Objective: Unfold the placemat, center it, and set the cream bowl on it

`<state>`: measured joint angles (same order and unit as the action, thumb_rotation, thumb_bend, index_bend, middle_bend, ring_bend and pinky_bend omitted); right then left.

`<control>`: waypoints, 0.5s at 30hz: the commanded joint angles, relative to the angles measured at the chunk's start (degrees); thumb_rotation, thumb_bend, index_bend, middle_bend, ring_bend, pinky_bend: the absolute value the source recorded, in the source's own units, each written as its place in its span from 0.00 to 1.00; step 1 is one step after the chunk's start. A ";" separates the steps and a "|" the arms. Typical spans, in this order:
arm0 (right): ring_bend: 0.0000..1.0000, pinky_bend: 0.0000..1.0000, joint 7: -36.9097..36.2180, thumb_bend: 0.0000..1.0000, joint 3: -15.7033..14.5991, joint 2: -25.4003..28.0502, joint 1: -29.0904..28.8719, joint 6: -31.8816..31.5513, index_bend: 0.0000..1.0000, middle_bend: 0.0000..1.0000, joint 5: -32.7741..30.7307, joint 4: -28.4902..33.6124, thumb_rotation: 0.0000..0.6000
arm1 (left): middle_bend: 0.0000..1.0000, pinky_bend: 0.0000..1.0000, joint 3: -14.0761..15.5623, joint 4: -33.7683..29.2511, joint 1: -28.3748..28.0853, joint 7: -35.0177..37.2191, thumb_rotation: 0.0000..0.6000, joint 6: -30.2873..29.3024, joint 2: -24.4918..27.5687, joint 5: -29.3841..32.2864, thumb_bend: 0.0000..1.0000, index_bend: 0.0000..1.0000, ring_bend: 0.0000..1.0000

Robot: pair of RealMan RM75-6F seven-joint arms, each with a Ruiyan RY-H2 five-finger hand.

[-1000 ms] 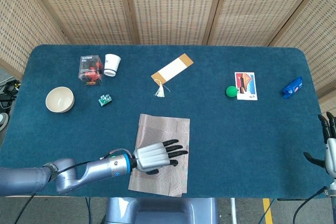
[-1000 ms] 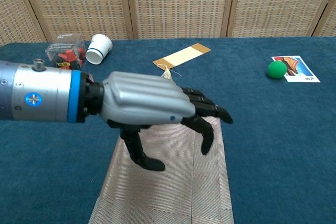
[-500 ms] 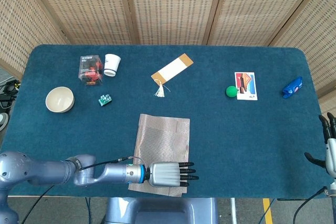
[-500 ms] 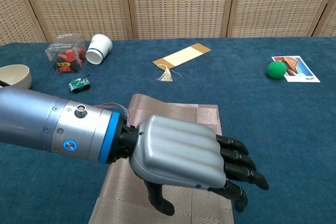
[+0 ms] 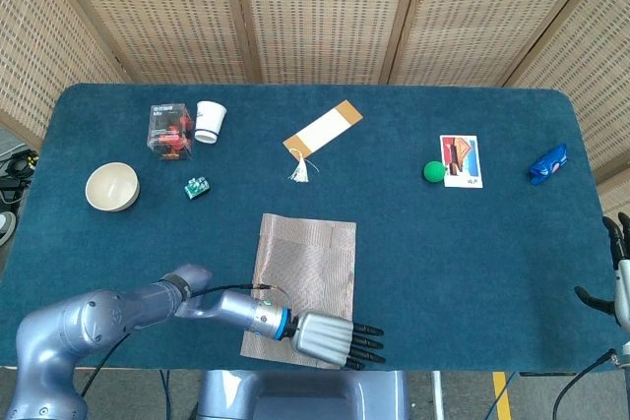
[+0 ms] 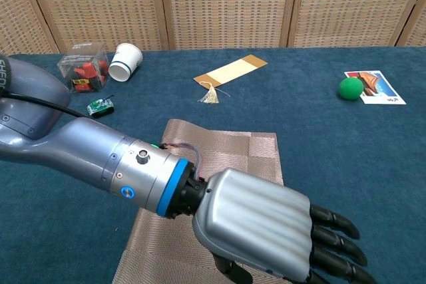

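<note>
Since a second ago the left hand (image 5: pixel 331 338) has slid from the middle of the folded placemat (image 5: pixel 305 272) down to its lower right corner, low and centre in the head view. Fingers are stretched out flat and close together with nothing held; my guess is it's lining up to catch the mat's edge and flip it open. That mat looks doubled over, so unfolding isn't done. One cream bowl (image 5: pixel 111 187) waits at mid-left, well apart from the mat. Also counted, one apiece: paper cup (image 5: pixel 209 121) lying beside a clear box (image 5: pixel 170 131) of red bits, a small green gadget (image 5: pixel 197 187), a tasselled bookmark (image 5: pixel 321 133), a green ball (image 5: pixel 433 171) touching a picture card (image 5: pixel 461 161), and a blue packet (image 5: pixel 547 164). The right hand (image 5: pixel 618 277) sits at the right edge (mostly cut off, fingers seem spread, holding nothing).

Chest view: left hand (image 6: pixel 273 234) fills the bottom, fingers straight, hovering at the placemat (image 6: pixel 229 149). Whether it touches, can't tell. The bowl isn't visible here.
</note>
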<state>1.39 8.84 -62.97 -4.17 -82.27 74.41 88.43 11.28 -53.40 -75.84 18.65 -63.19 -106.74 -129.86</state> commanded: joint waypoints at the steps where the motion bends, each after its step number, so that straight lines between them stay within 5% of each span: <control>1: 0.00 0.00 -0.29 0.00 0.02 -0.01 -0.04 0.32 0.00 0.00 -0.23 -0.22 1.00 | 0.00 0.00 0.75 0.68 -0.64 1.19 1.00 -0.74 -0.95 0.11 0.36 0.24 0.00; 6: 0.00 0.00 -0.76 0.00 -0.06 0.01 -0.08 0.76 0.00 0.00 -0.27 -0.53 1.00 | 0.00 0.00 1.70 -1.12 -1.48 2.41 1.00 -0.47 -0.89 1.30 0.48 0.33 0.00; 15: 0.00 0.00 -1.00 0.00 -0.06 0.24 0.14 0.35 0.00 0.00 -0.02 -0.28 1.00 | 0.00 0.00 3.23 -6.38 -2.58 -0.76 1.00 4.87 0.91 3.81 0.48 0.36 0.00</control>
<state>0.39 8.79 -62.73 -4.03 -81.92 74.39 88.14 14.26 -59.12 -78.27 18.56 -58.98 -106.19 -126.61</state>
